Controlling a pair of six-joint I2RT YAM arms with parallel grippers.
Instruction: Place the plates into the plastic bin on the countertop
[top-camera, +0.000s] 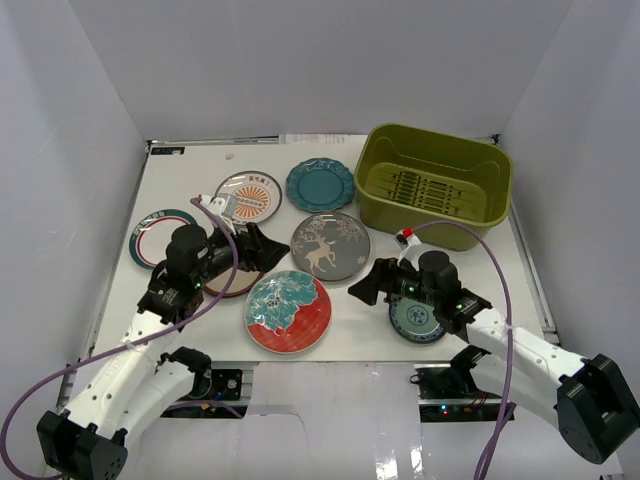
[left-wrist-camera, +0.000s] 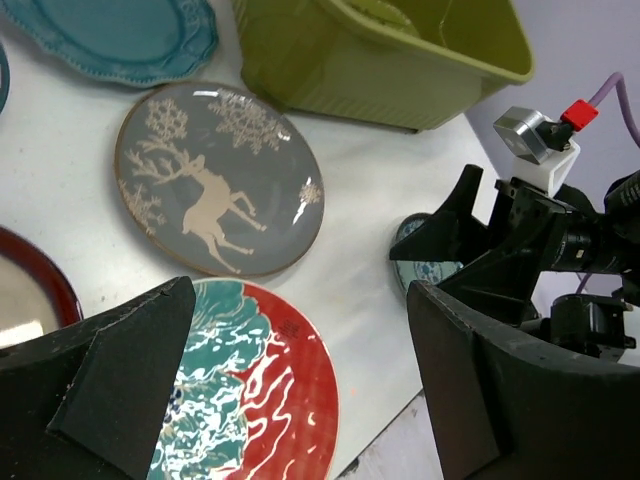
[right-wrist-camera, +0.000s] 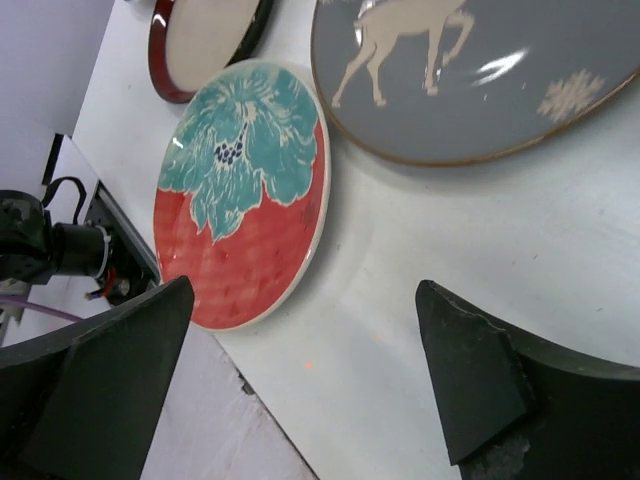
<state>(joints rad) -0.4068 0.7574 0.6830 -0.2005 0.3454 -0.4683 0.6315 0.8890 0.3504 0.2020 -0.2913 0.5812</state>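
Gaping wide and empty, left pincer (top-camera: 268, 253), right pincer (top-camera: 366, 283), red-teal plate (top-camera: 288, 311) lying between them.

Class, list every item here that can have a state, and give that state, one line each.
plastic bin, upright, empty
red-teal floral plate, flat, outside bin
grey deer plate, flat, outside bin
scalloped teal plate, flat, outside bin
orange sunburst plate, flat, outside bin
green-rimmed plate, flat, outside bin
dark-rimmed cream plate, flat, partly under left arm
small teal plate, flat, partly under right arm
left gripper, open, empty
right gripper, open, empty
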